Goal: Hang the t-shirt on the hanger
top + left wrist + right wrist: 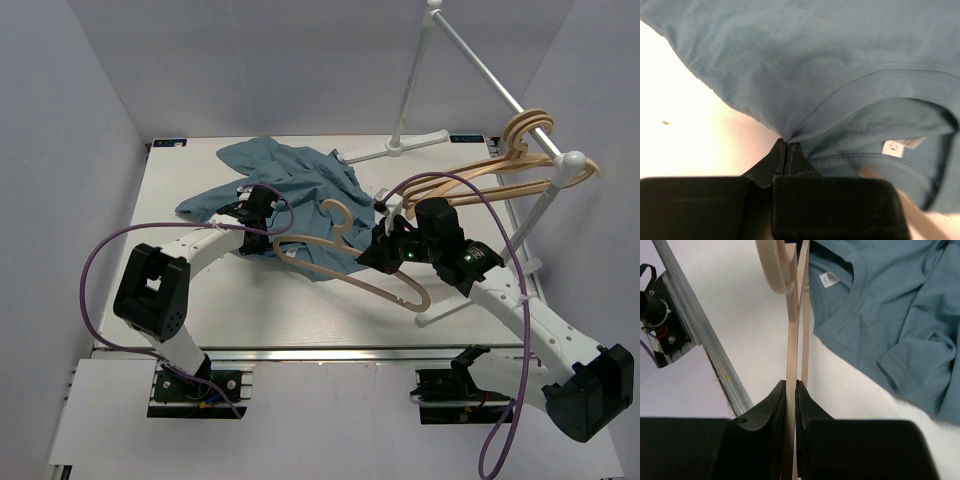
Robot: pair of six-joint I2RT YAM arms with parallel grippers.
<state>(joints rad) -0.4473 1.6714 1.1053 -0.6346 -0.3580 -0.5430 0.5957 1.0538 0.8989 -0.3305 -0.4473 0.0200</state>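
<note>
— So, why do we take the shirt [290, 185] by the neck?

— Because that is the opening the hanger [790, 330] has to enter. The shirt lies crumpled on the far left part of the table [300, 320], and we judge that lifting one side of the collar [865, 95] will open the neck hole.

— And the left gripper [786, 150], how does it stand?

— Its jaws are pressed together on the ribbed collar edge, with the white label [902, 145] near by. We cannot tell from the wrist view whether it pinches one layer of cloth or both; the fold hides that.

— What about our other arm?

— The right gripper [791, 387] is clamped on one arm of the hanger, fingers nearly touching across the thin wood. It grips that arm close to the base of the hook, so the free arm and the hook point towards the shirt, the hook end just over its near edge.

— Why hold it so high?

— We think it lets the free arm slide into the collar from above. The spare hangers [525, 135] hang on the white stand [420, 90], well apart from all this.

— How far along are we?

— Early, in our view: both things are gripped, and no part of the hanger is inside the shirt yet.
</note>
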